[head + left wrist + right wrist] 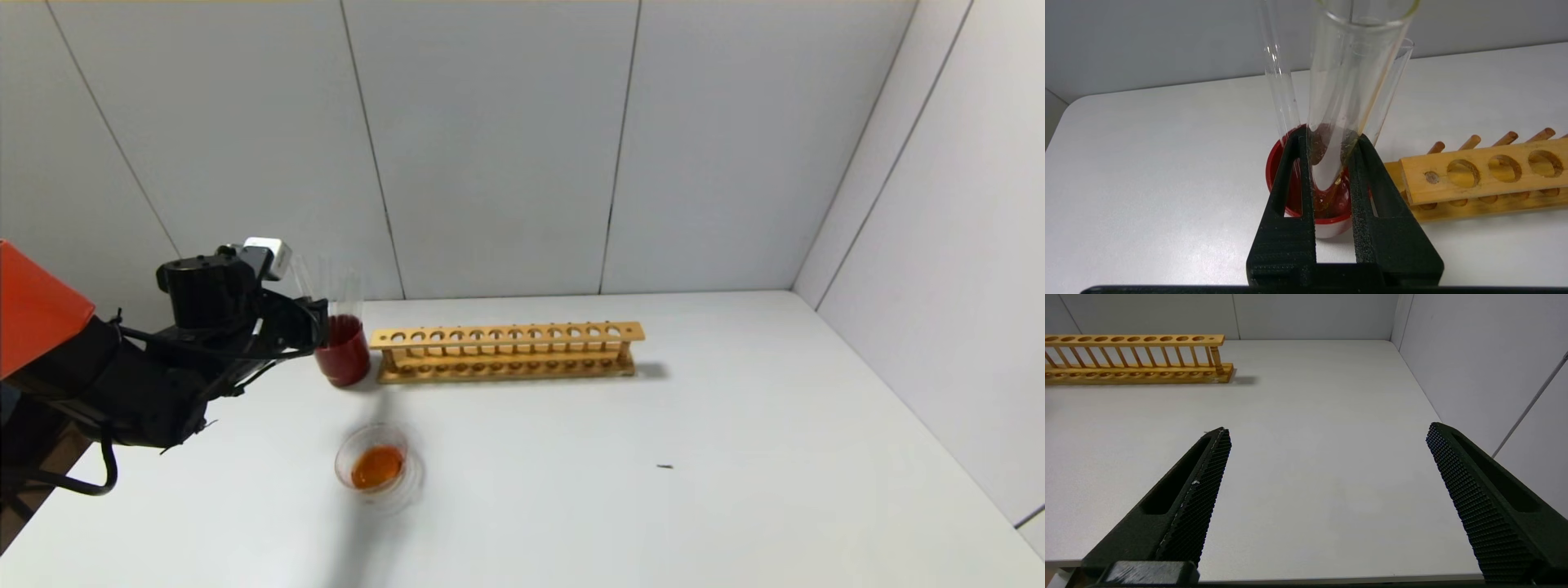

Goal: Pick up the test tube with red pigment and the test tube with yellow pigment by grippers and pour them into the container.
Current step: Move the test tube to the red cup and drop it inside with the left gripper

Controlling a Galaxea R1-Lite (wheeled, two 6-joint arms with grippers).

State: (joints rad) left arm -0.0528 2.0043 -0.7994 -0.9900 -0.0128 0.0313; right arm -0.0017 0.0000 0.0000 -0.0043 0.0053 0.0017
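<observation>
- Nearest the robot, on the white table (pixel 735 457): the container (pixel 377 469), a low clear glass dish w/ orange liquid pooled in it, standing alone.
- Writing/labels: none readable on any item.
- Left gripper (pixel 1332 141) sits above the dark red cup (pixel 344 351), fingers (pixel 1294 171) clamped tight on a clear test tube (pixel 1349 81). Tube leans, round bottom down inside the cup; only a thin yellowish streak and residue near its bottom, otherwise looks drained. Can't tell for sure whether it is the red or the yellow pigment tube.
- Two more clear tubes (pixel 1280 81) stand in the same cup just behind the held one, touching or nearly so.
- Right gripper (pixel 1327 433) hovers high over the table's right part, fingers spread wide, nothing between them, well apart from everything else.
- Wooden test tube rack (pixel 506 351) lies just right of the cup, holes vacant, parallel to the back wall.
- Room: wide bare tabletop right of the rack up to the side wall (pixel 939 204); front table edge near the right gripper.
</observation>
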